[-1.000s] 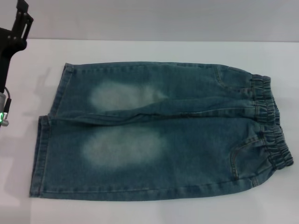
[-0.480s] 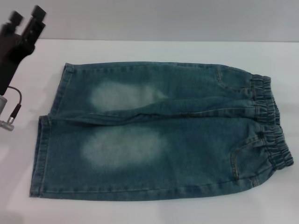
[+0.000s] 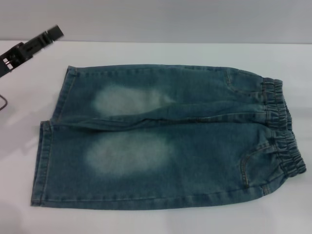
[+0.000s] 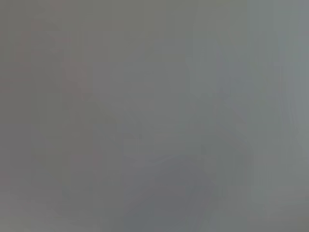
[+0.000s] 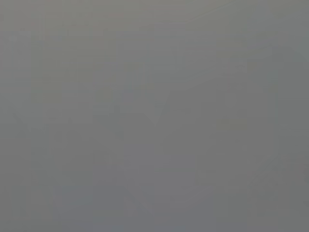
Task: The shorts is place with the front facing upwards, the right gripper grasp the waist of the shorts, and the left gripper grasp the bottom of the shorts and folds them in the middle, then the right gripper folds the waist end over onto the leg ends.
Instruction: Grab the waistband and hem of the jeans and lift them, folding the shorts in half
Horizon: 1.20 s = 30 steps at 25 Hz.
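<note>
The blue-green denim shorts lie flat and spread out on the white table, front side up, with pale faded patches on both legs. The gathered elastic waist is at the right. The hemmed bottom of the shorts, the leg ends, is at the left. My left gripper shows as a slanted black bar at the far left, above and behind the upper leg's corner, apart from the cloth. The right gripper is out of view. Both wrist views show only flat grey.
A thin dark cable loop pokes in at the left edge. Bare white table surrounds the shorts on all sides, with a grey wall behind.
The left arm has swung down and to the right, from upright at the left edge to a slant near the upper leg corner. Its silver wrist has left view. The shorts have not moved.
</note>
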Each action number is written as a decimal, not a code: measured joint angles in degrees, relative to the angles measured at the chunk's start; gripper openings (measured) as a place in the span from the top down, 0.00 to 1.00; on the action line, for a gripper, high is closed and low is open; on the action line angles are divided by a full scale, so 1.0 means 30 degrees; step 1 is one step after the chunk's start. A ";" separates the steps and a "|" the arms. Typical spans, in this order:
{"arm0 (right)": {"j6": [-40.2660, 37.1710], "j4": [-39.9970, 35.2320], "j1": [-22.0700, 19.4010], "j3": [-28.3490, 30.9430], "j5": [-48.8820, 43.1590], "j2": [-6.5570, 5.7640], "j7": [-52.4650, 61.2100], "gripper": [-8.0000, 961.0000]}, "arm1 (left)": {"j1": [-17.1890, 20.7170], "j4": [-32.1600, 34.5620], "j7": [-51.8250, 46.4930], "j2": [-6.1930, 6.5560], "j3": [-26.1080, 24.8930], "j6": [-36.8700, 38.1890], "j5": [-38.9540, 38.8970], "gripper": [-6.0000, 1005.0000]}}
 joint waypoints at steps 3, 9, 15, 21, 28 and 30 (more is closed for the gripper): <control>0.0344 -0.0016 -0.0020 -0.0074 -0.0017 0.0000 0.0006 0.46 | -0.0077 0.1280 -0.2363 0.0196 0.1882 0.0905 -0.0010 0.19; 0.0782 -0.0176 -0.0276 -0.0144 -0.0124 0.0000 -0.0201 0.46 | 0.0331 0.4902 -0.7677 0.0129 0.6422 0.2441 0.0003 0.19; 0.1983 -0.0489 -0.0637 -0.0089 -0.0144 0.0000 -0.0305 0.46 | 0.1219 0.5414 -1.1276 0.0995 0.8730 0.3707 0.0028 0.19; 0.2163 -0.0679 -0.0825 -0.0014 -0.0065 0.0001 -0.0503 0.46 | 0.1951 0.5708 -1.2577 0.1508 0.9801 0.4945 0.0725 0.19; 0.2306 -0.0718 -0.0678 -0.0001 -0.0046 0.0002 -0.0519 0.46 | 0.2683 0.5616 -1.2524 0.1551 0.9996 0.4971 0.1966 0.19; 0.2335 -0.0720 -0.0615 0.0002 -0.0039 0.0002 -0.0532 0.46 | 0.2879 0.5637 -1.2502 0.1557 1.0110 0.4933 0.2036 0.19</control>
